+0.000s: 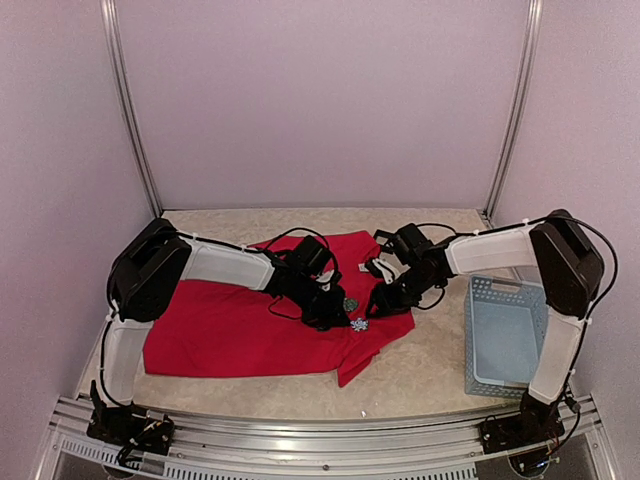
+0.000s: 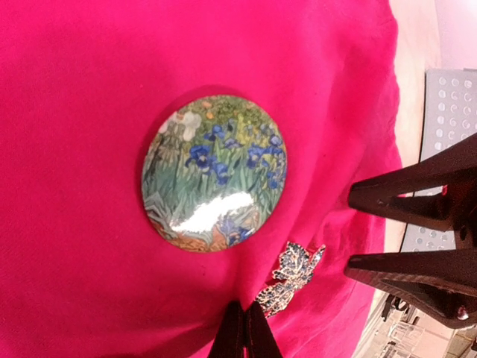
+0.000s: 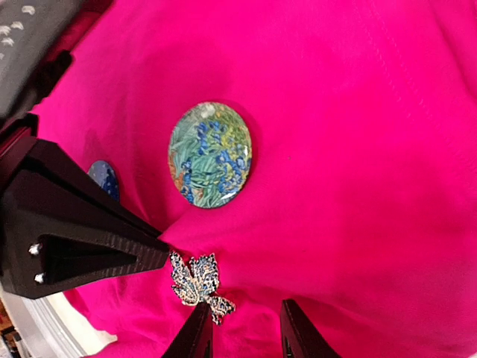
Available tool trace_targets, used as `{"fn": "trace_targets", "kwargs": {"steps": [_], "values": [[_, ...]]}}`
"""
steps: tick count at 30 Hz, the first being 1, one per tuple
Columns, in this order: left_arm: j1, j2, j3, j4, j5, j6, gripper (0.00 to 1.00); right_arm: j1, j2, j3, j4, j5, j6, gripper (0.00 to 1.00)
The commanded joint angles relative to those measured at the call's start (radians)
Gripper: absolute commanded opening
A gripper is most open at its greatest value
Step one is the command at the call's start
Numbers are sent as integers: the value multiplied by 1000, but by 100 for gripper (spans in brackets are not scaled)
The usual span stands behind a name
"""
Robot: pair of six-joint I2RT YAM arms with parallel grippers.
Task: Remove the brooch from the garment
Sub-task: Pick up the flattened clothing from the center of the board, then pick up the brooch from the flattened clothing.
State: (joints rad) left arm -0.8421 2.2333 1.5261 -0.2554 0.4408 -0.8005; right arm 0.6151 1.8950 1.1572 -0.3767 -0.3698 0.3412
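Note:
The bright red garment point(image 1: 240, 330) lies crumpled on the table. Pinned to it are a sparkly leaf-shaped brooch point(image 2: 291, 277) point(image 3: 195, 282) point(image 1: 359, 324) and a round glossy brooch with painted irises point(image 2: 215, 173) point(image 3: 210, 154). My left gripper point(image 2: 244, 306) point(image 1: 335, 318) is shut, pinching a ridge of the red fabric right beside the leaf brooch. My right gripper point(image 3: 246, 306) point(image 1: 378, 305) stands open just over the cloth. One of its fingers point(image 3: 195, 335) touches the leaf brooch's lower end, and only bare fabric lies between the jaws.
A pale blue plastic basket point(image 1: 505, 340) stands at the right, close to the garment's edge. A small blue round pin point(image 3: 104, 179) peeks out behind the left gripper's finger. Both arms meet over the garment's right part.

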Motion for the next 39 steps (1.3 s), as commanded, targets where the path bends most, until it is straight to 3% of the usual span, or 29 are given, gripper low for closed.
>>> {"fn": "trace_targets", "kwargs": {"steps": [1,10,20,25,39], "values": [[7,-59,-47,49,3,15,0,6,-106,-21,-26,74,-46,39],[13,-147,-73,109,22,32,0,6,-302,-132,11,43,-76,53],[20,-205,-77,171,82,35,0,11,-424,-234,118,-59,-112,61],[24,-214,-79,172,101,27,0,18,-413,-224,138,-48,-93,62],[37,-235,-109,209,143,-3,0,36,-260,-149,160,-52,-45,49]]}}
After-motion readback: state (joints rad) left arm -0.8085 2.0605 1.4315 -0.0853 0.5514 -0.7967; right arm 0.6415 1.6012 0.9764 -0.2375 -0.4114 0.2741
